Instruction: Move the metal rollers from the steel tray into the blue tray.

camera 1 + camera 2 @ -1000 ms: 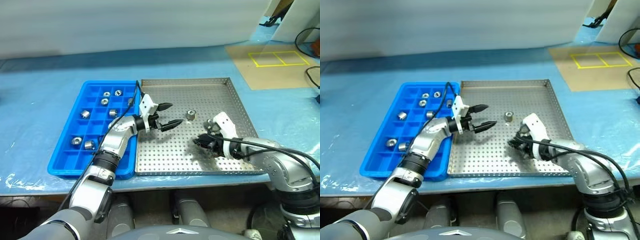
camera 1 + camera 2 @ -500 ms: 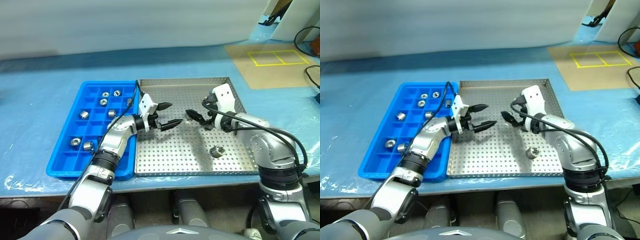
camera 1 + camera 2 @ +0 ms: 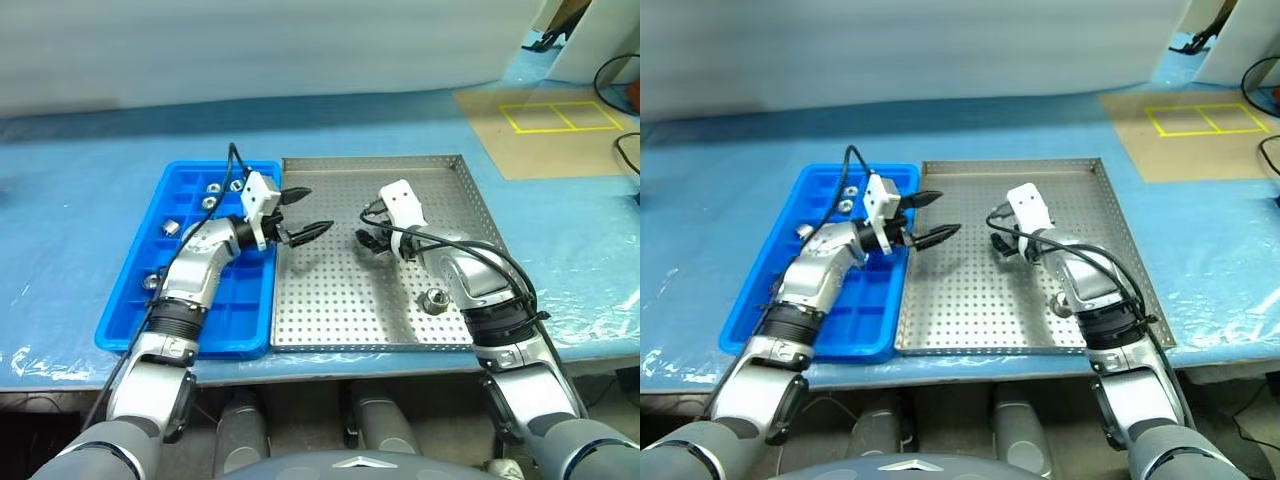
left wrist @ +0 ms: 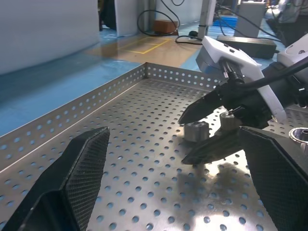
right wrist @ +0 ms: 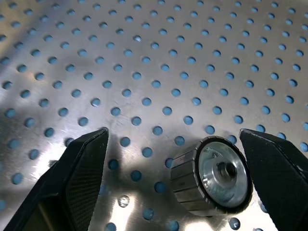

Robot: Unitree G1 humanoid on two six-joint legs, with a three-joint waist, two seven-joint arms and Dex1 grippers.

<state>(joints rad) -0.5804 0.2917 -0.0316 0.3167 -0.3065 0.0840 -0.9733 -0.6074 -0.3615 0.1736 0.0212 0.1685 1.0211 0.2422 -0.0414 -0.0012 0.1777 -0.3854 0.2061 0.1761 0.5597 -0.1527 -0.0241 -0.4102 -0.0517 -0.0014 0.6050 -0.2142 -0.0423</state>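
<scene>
Sitting side by side on a blue-covered table (image 3: 80, 190), the blue tray (image 3: 130, 305) and the steel tray (image 3: 330, 320) touch along one long edge, blue on the robot's left. Low perforated rims run round the steel tray, and most of its holed floor lies bare, leaving wide room between the two arms and along the near rim. Only two rollers lie in it: one (image 3: 436, 299) alone toward the near right part, well apart from both grippers, and another (image 5: 211, 175) between the right gripper's fingers, standing upright with its hollow end showing.

The right gripper (image 3: 366, 240) hangs over the middle of the steel tray, tilted down, its fingers (image 5: 77, 178) spread wide with the roller nearer one finger than the other; neither finger presses on it. The left wrist view shows the same roller (image 4: 196, 131) resting on the floor just behind those black tips.

The left gripper (image 3: 300, 213) points level across the shared edge of the trays, jaws wide apart and empty, touching nothing.

Several rollers sit in blue tray compartments: two (image 3: 213, 184) in the far row, one (image 3: 171, 226) further left, one (image 3: 152, 281) beside the left forearm.
</scene>
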